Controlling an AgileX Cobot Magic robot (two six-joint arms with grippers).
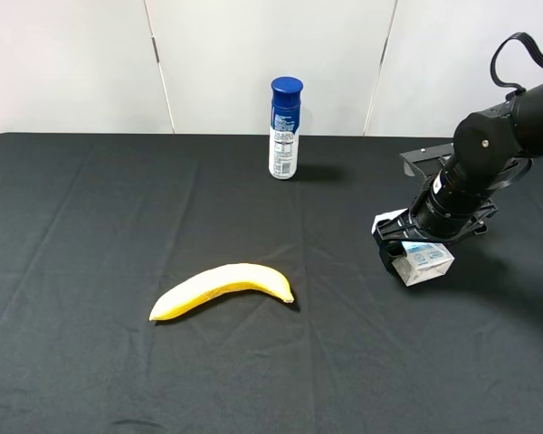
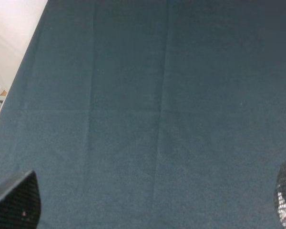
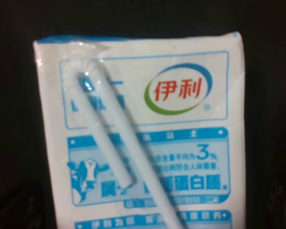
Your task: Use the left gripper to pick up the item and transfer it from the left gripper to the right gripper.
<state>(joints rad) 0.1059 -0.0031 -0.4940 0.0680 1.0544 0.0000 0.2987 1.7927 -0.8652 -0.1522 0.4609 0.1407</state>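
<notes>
The item (image 1: 427, 262), a small white carton with blue print, sits tilted low at the table on the right, between the jaws of my right gripper (image 1: 407, 255). It fills the right wrist view (image 3: 181, 143), with a wrapped straw across its face; the fingers are lost in the dark edges there. My left gripper (image 2: 148, 205) is open: only its two fingertips (image 2: 14, 202) show, far apart over bare black cloth. The left arm is out of the exterior view.
A yellow banana (image 1: 222, 287) lies at the front middle of the black tablecloth (image 1: 90, 226). A blue-capped white spray can (image 1: 284, 128) stands at the back middle. The table's left edge (image 2: 24, 71) shows in the left wrist view.
</notes>
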